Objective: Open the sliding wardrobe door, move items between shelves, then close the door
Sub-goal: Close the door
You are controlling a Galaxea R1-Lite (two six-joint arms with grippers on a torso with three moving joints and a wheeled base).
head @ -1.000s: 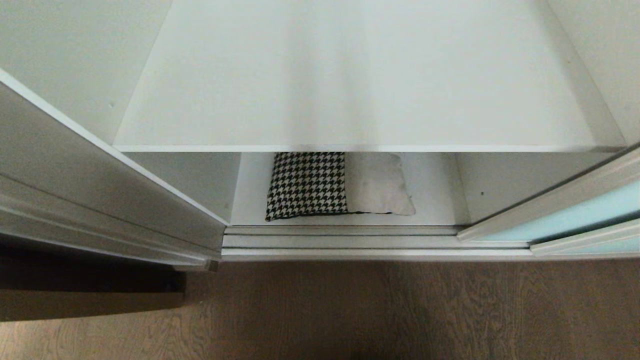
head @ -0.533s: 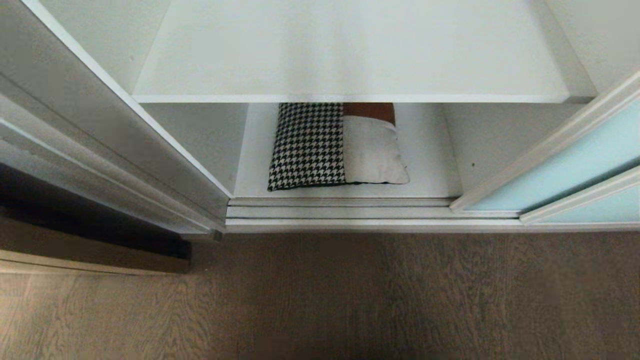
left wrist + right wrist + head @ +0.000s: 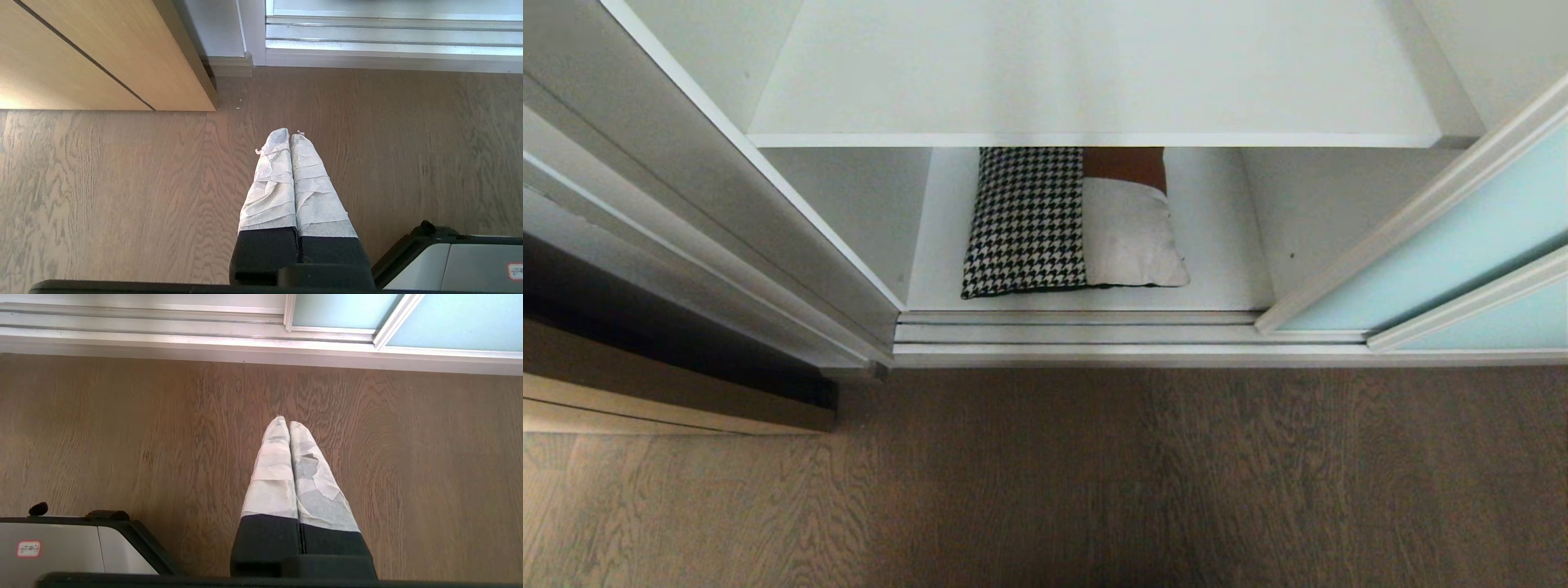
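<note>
Sliding wardrobe door (image 3: 1445, 245) stands slid aside to the right, compartment open; one cushion (image 3: 1025, 220) with houndstooth and cream patches lies on the bottom shelf (image 3: 1217, 269), upper shelf (image 3: 1094, 73) bare, so the transfer and closing appear still to do. A brown patch behind the cream patch is part of the same cushion. Left gripper (image 3: 290, 136) and right gripper (image 3: 284, 422) hang over the wood-grain floor (image 3: 1094, 490), fingers pressed together, holding nothing.

Grey-brown wood-grain floor (image 3: 1094, 474) runs to the white wardrobe's silvery bottom track (image 3: 1078, 333); oak door (image 3: 102, 53) alongside.

Matt wood-grain floor (image 3: 1143, 482); frosted glass sliding wardrobe door (image 3: 1462, 245); smooth white shelves (image 3: 1094, 73); one cushion with woven houndstooth, textured cream and brown patches.
</note>
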